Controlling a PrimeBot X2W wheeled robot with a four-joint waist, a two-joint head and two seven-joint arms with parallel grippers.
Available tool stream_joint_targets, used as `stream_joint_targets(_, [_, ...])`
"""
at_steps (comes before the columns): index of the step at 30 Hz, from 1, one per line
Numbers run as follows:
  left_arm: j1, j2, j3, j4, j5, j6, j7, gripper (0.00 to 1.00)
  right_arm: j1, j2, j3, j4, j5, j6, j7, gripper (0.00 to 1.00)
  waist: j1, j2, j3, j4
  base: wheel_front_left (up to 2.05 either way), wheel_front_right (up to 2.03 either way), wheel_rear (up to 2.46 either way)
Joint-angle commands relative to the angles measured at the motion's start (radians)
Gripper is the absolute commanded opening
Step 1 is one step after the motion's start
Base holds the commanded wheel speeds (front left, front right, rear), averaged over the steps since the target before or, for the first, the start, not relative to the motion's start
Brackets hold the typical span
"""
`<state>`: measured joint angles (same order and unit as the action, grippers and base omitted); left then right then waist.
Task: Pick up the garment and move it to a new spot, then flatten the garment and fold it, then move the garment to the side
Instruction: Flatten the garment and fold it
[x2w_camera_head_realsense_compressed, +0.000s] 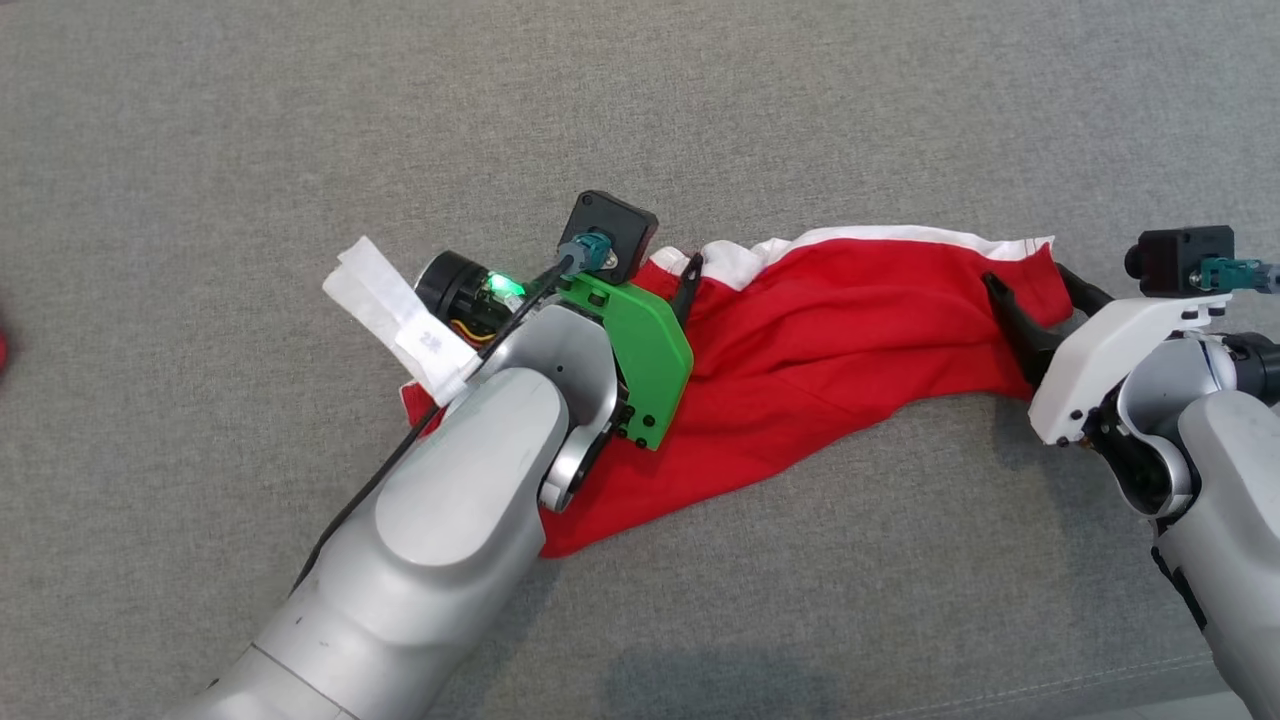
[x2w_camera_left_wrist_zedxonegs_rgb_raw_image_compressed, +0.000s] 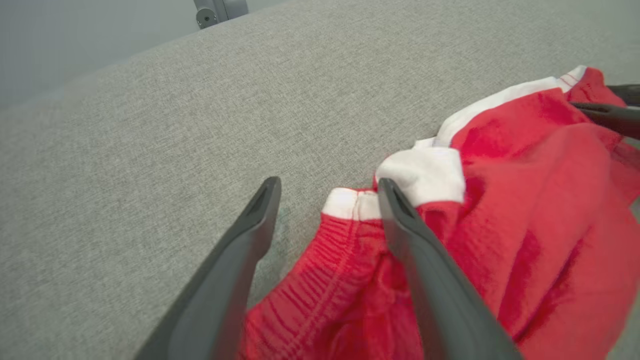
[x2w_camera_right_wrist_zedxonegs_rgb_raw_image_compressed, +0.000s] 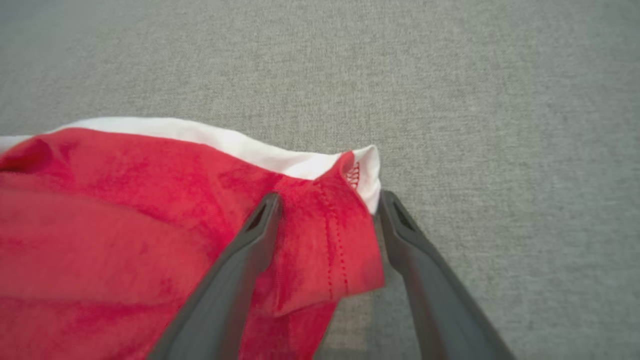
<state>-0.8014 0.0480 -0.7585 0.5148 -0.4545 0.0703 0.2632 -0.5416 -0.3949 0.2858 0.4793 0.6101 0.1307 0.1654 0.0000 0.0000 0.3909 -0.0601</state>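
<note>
The garment is red with a white band and lies crumpled in a long strip on the grey fabric surface. My left gripper hovers open over its left end. In the left wrist view that gripper has a white-edged ribbed hem between its spread fingers, unpinched. My right gripper is open at the garment's right corner. The right wrist view shows that gripper straddling the red stitched corner of the garment, with gaps on both sides.
A white paper tag sticks out from my left wrist. A small red thing shows at the far left edge. In the left wrist view the surface ends at a far edge with a metal post behind it.
</note>
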Motion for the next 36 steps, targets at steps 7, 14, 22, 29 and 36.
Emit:
stream_joint_targets(7, [-0.007,0.005,-0.02,0.011,-0.02,-0.002,0.002,1.0,-0.042,-0.016,0.01,0.045,-0.018,0.0,-0.028,1.0,0.0,0.0,0.003,0.004,0.0,0.0,0.0])
stream_joint_targets(14, [-0.009,0.005,-0.041,0.035,-0.029,-0.016,0.024,1.0,-0.078,-0.017,0.044,0.08,-0.033,0.0,-0.023,1.0,0.0,0.0,0.002,0.004,0.0,0.0,0.0])
stream_joint_targets(22, [-0.009,0.005,-0.075,0.059,-0.047,-0.028,0.042,0.0,-0.118,-0.013,0.123,0.113,-0.013,0.0,-0.012,1.0,0.0,0.0,0.005,-0.002,0.0,0.0,0.0])
stream_joint_targets(29, [-0.005,0.005,-0.069,0.058,-0.07,-0.017,-0.013,0.0,-0.136,-0.037,0.164,0.117,0.038,0.0,-0.091,0.0,0.0,0.0,-0.011,0.002,0.0,0.0,0.0])
stream_joint_targets(36, [0.035,0.04,0.035,-0.038,-0.118,0.037,-0.141,0.0,-0.093,-0.093,0.127,0.068,0.058,0.0,-0.255,0.0,0.0,0.0,-0.075,0.005,0.0,0.0,0.0])
